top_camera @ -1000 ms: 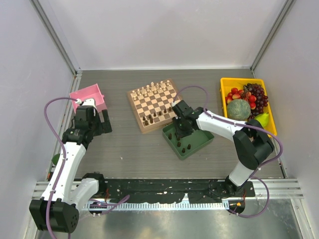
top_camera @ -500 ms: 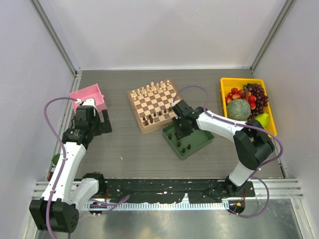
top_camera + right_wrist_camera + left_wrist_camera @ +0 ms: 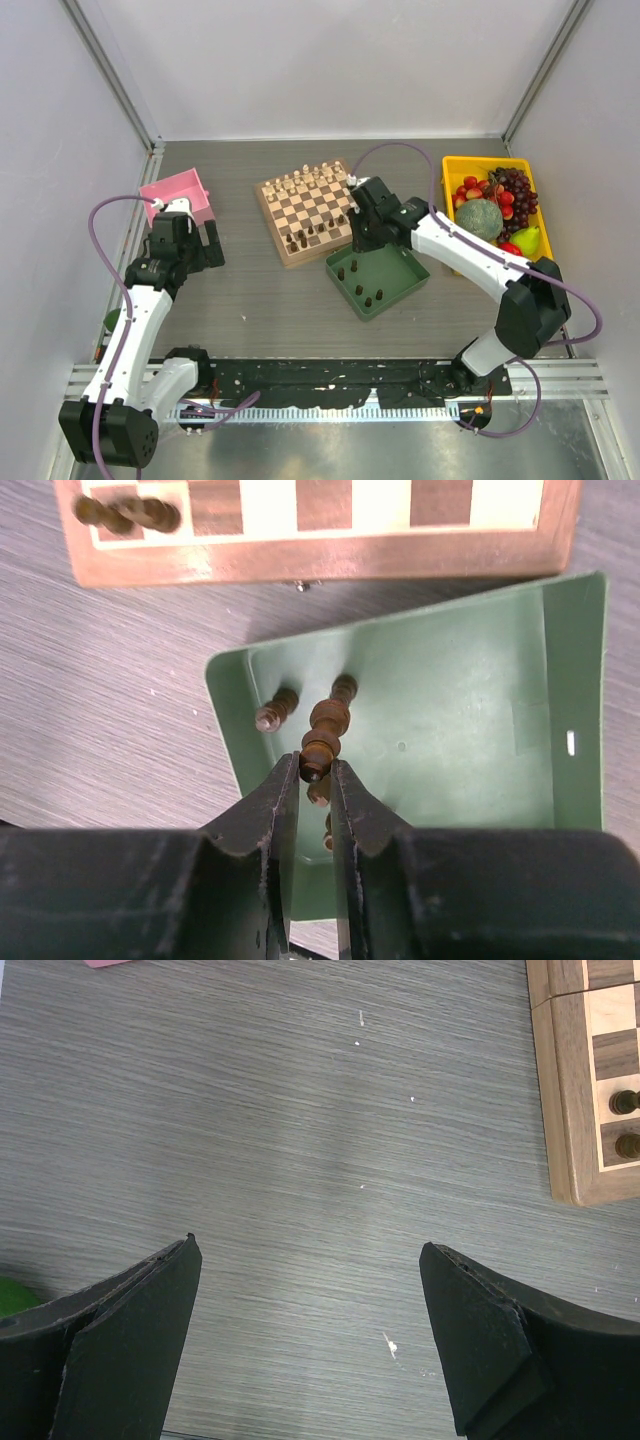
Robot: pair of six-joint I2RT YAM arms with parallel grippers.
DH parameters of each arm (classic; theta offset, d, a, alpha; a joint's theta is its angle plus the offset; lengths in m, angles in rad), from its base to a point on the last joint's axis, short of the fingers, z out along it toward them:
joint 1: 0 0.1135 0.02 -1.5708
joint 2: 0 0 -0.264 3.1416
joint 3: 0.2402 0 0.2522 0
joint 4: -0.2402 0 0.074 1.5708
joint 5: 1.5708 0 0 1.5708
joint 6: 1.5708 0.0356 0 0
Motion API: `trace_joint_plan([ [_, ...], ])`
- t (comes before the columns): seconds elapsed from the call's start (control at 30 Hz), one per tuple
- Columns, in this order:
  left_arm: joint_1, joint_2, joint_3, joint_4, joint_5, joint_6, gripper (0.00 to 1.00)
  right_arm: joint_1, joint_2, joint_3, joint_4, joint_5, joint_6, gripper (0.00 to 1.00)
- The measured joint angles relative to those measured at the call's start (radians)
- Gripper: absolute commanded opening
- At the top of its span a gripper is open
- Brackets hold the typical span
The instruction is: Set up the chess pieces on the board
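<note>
One dark brown chess piece (image 3: 322,738) is pinched at its top between the fingertips of the right gripper (image 3: 317,777), whose jaws are closed on it with only the piece's width between them. In the right wrist view it hangs over the corner of the green tray (image 3: 470,730) that lies nearest the board (image 3: 330,558), and it looks larger than the pieces under it, so it seems to be raised off the tray floor. A few more dark chess pieces (image 3: 274,711) stand in that same corner of the tray, one of them partly hidden behind the fingers. From above, about five dark pieces are scattered over the tray's left half, and others stand in a row (image 3: 305,236) along the board's near edge. The pale cream chessmen (image 3: 305,181) line its far edge. The board sits mid-desk, turned slightly, with the tray just beside its near right corner. The right gripper (image 3: 359,240) hovers where the two meet. Farther right a yellow bin (image 3: 450,170) holds fruit (image 3: 490,205). On the other side, the left gripper (image 3: 187,250) hangs over bare grey desk (image 3: 260,300) between the board and a pink bin (image 3: 180,192). Its jaws are spread wide with nothing between them. Its own camera shows both fingers (image 3: 130,1330) above the desk surface, and the board's near left corner with two dark pieces on it at the right edge.
</note>
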Motion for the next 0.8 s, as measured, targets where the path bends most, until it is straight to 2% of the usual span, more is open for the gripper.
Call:
trace_joint_plan([
  [0.2,0.000,0.000,0.000,0.000,0.000,0.000,0.99,0.000,0.043,0.137,-0.010,-0.008,-0.026,0.21],
  [0.43,0.000,0.000,0.000,0.000,0.000,0.000,0.99,0.000,0.250,0.343,0.005,-0.084,-0.045,0.21],
  [0.8,0.000,0.000,0.000,0.000,0.000,0.000,0.99,0.006,0.431,0.428,0.004,-0.148,-0.045,0.22],
])
